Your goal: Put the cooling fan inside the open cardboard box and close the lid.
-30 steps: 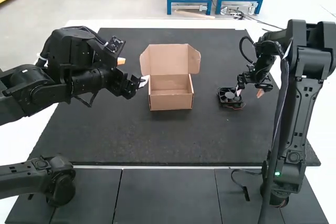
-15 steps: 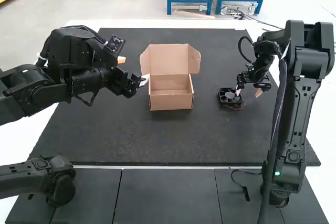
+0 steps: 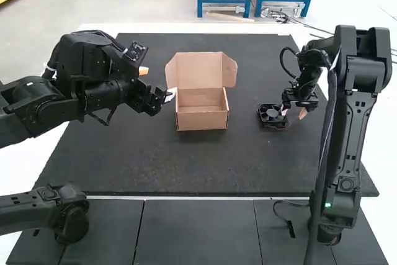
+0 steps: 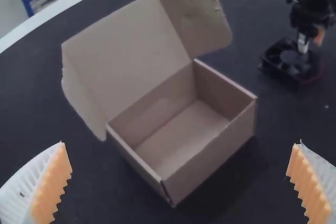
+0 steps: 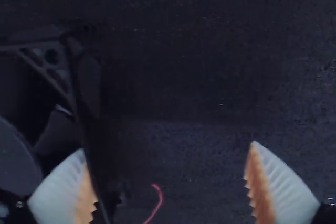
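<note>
Right gripper [image 3: 293, 113] has dropped a little in the last second and shifted slightly toward the cardboard box [image 3: 201, 110]. It now sits low over the outer edge of the cooling fan [image 3: 271, 115], on the fan's side away from the box. Its jaws are spread apart and hold nothing. In the right wrist view one ribbed finger [image 5: 60, 190] is right at the fan's black frame and the other is out over bare mat, so the jaws look set to straddle the frame wall, though contact can't be confirmed. The fan hasn't moved: it lies flat on the black mat [image 3: 186, 159] of the tabletop, on the right-arm side of the box and clearly apart from it. The box hasn't shifted either; it is empty, with the lid [image 3: 200, 69] standing up at its back edge. Left gripper [image 3: 164, 96] is unchanged, hanging just beside the box's left-arm wall, jaws wide open and empty, not touching the cardboard as far as I can tell. In my judgement this is the final approach to the grasp: pick not yet made, fan not yet in the box, lid not yet closed. The next move likely calls for pinching the frame wall and then lifting. A thin-edge grip could let the fan tilt or slip on the way to the box.
</note>
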Robot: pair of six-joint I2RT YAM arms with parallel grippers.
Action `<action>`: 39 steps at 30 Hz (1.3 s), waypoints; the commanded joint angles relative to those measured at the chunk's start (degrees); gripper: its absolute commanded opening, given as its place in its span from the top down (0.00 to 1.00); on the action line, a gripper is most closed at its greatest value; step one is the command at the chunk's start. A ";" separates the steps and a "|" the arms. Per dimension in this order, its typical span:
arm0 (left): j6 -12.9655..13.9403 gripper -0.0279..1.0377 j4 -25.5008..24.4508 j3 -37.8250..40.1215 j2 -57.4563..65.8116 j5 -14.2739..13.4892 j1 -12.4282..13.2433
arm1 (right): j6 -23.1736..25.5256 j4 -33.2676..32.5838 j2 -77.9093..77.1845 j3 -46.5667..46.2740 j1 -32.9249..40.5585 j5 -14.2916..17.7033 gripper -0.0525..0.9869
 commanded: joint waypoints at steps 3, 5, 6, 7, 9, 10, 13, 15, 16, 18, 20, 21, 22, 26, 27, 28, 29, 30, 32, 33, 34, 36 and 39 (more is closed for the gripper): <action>0.41 0.06 0.49 0.15 0.07 -0.67 0.41 | 0.25 -1.94 1.10 1.55 0.45 -0.89 0.71; 0.41 0.06 0.40 0.24 0.07 -0.93 0.41 | 0.77 -1.85 1.10 1.81 0.45 -1.41 0.89; 0.41 0.06 0.40 0.24 -0.02 -1.02 0.41 | 1.39 -1.85 1.10 1.81 0.45 -1.50 0.95; 0.41 0.06 0.40 0.33 -0.02 -1.02 0.41 | 1.92 -1.85 1.10 1.99 0.45 -1.59 0.96; 0.41 0.06 0.40 0.33 -0.02 -1.02 0.50 | 3.06 -1.94 1.10 2.25 0.45 -1.59 0.96; 0.41 0.06 0.40 0.33 -0.02 -1.02 0.50 | 3.50 -2.03 1.10 2.25 0.45 -1.59 0.96; 0.41 0.06 0.32 0.24 -0.02 -1.02 0.58 | 5.70 -2.73 1.02 2.43 0.45 -1.59 0.96; 0.41 0.06 0.23 0.33 -0.02 -1.02 0.94 | 7.81 -3.00 0.75 2.78 0.45 -1.85 0.96; 0.41 0.06 0.14 0.24 -0.02 -1.11 1.02 | 8.16 -3.52 0.49 2.95 0.45 -2.03 0.96; 0.41 0.06 0.05 0.15 -0.11 -1.02 1.37 | 9.39 -4.40 -0.57 3.22 0.45 -2.29 0.96; 0.41 0.06 -0.04 0.06 -0.11 -1.11 1.64 | 10.18 -4.84 -2.76 2.95 0.45 -2.73 0.96; 0.41 0.06 -0.12 0.06 -0.11 -1.11 1.64 | 10.35 -4.93 -3.99 2.60 0.54 -2.82 0.96; 0.41 0.06 -0.21 -0.02 -0.20 -1.11 1.73 | 10.62 -4.93 -5.22 2.34 0.54 -2.91 0.96; 0.33 0.06 -0.47 -0.11 -0.55 -1.11 1.81 | 11.23 -5.72 -10.15 1.19 0.89 -3.52 0.96; 0.33 0.06 -0.65 -0.11 -0.64 -1.11 1.81 | 11.23 -6.07 -11.38 0.93 0.98 -3.52 0.96; 0.24 0.06 -0.74 -0.20 -0.81 -1.20 1.81 | 11.23 -6.42 -12.61 0.49 1.07 -3.61 0.96; 0.24 0.06 -0.83 -0.29 -0.99 -1.20 1.81 | 11.41 -6.69 -13.84 0.23 1.16 -3.87 0.96; 0.15 0.06 -1.09 -0.46 -1.16 -1.20 1.81 | 11.94 -6.77 -15.07 -0.12 1.33 -4.23 0.96; 0.06 0.06 -1.53 -0.90 -1.95 -1.37 1.81 | 12.29 -7.48 -17.53 -0.56 1.68 -5.10 0.96; 0.06 0.06 -1.79 -1.17 -2.39 -1.55 1.90 | 12.38 -8.09 -18.67 -0.74 1.95 -5.19 0.96; 0.06 0.06 -1.97 -1.52 -2.92 -1.55 2.08 | 12.64 -8.53 -19.55 -1.00 2.21 -5.46 0.96; 0.06 0.06 -2.58 -2.05 -4.33 -1.55 2.43 | 12.90 -9.59 -21.75 -1.62 3.00 -6.07 0.96; -0.03 0.06 -3.73 -2.92 -6.17 -1.64 3.57 | 14.13 -10.20 -25.00 -2.94 4.32 -6.60 0.96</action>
